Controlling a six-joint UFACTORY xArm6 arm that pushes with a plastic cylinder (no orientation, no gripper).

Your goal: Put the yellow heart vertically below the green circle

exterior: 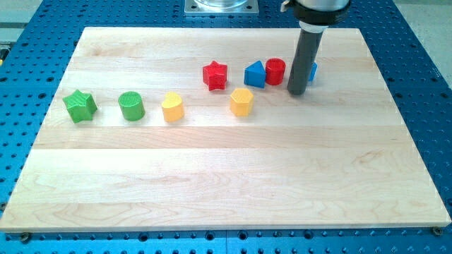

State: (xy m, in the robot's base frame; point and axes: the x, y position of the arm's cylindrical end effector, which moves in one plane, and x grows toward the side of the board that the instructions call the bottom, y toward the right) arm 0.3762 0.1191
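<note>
wooden board (212, 176) on blue pegboard (28, 42) | my tip (296, 92) beside red cylinder (275, 71)

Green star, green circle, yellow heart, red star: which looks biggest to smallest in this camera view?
1. green star
2. green circle and yellow heart, too alike to rank
3. red star, though it sits farther up the board, so unsure

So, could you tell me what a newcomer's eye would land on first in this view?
Probably the dark rod at the view's upper right, my tip resting beside the red cylinder and partly hiding a blue block. Next, the row at the left: green star, green circle, yellow heart.
</note>
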